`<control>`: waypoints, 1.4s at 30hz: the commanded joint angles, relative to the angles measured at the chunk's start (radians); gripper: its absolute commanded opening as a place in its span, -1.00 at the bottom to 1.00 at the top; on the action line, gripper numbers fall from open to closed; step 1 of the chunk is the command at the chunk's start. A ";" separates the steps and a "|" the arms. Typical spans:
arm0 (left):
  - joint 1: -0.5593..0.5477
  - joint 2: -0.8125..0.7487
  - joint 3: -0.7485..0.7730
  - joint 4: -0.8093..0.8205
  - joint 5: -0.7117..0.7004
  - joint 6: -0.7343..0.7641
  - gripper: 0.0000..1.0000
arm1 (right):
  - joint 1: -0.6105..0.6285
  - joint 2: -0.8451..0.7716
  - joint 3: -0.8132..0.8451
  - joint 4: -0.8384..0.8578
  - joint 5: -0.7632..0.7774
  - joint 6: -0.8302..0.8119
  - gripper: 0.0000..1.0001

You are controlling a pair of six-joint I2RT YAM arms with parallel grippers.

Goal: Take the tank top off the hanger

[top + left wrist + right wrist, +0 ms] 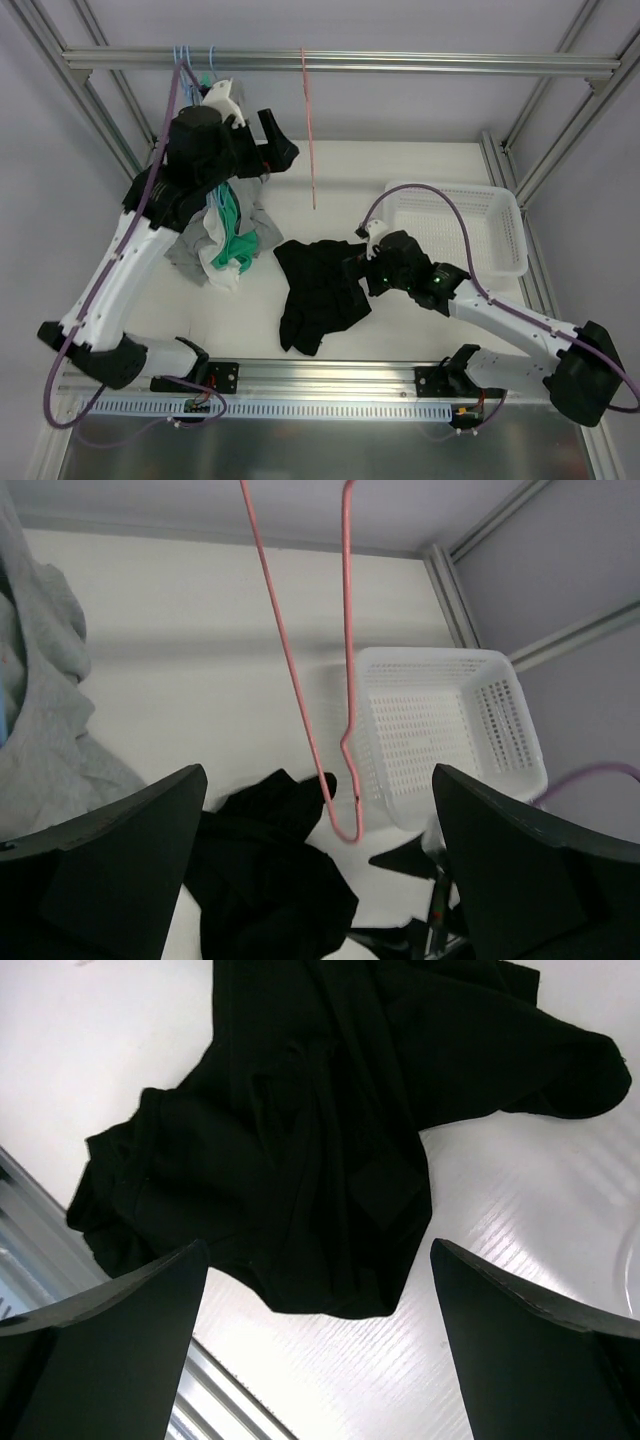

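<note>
Left gripper (320,880) wide and empty, up by the pink hanger (300,680), which hangs bare from the rail (400,62). Right gripper (320,1360) also wide, low over the black tank top (315,290), which lies crumpled on the table (350,170) between the arms, off the hanger. Judged light, limp, not slippery; pinch a raised fold near its edge. Straps and neckline lost in the heap. Left arm hides part of the grey-green clothes (215,250).
</note>
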 commanded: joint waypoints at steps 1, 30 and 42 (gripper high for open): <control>-0.032 -0.159 -0.096 0.017 -0.035 0.048 0.97 | 0.011 0.092 0.065 0.072 -0.004 -0.052 0.99; -0.037 -0.995 -0.907 -0.023 -0.184 0.142 0.97 | 0.157 0.743 0.334 0.096 0.267 -0.115 0.94; -0.028 -1.006 -0.919 -0.025 -0.173 0.133 0.97 | 0.197 0.605 0.248 0.114 0.346 -0.062 -1.00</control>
